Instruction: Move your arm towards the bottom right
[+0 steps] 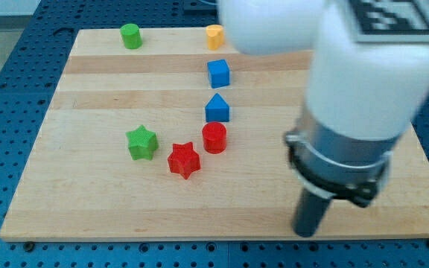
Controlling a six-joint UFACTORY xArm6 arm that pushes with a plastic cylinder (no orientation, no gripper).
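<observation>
Seven blocks lie well apart from my tip (304, 232), which rests near the desk's (88, 208) bottom edge toward the view's right; we carry no fingers, only a rod. Nearest sit the red cylinder (214, 138), red star (184, 160) and blue triangle. We read no writing, only a partial black-and-white marker (389, 15) on the arm.

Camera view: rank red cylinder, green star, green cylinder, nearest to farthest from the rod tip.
My tip sits near the board's bottom right, clear of all blocks.
1. Red cylinder: up and left of the tip, mid-board.
2. Green star: farther left.
3. Green cylinder: top left, by the far edge.
</observation>
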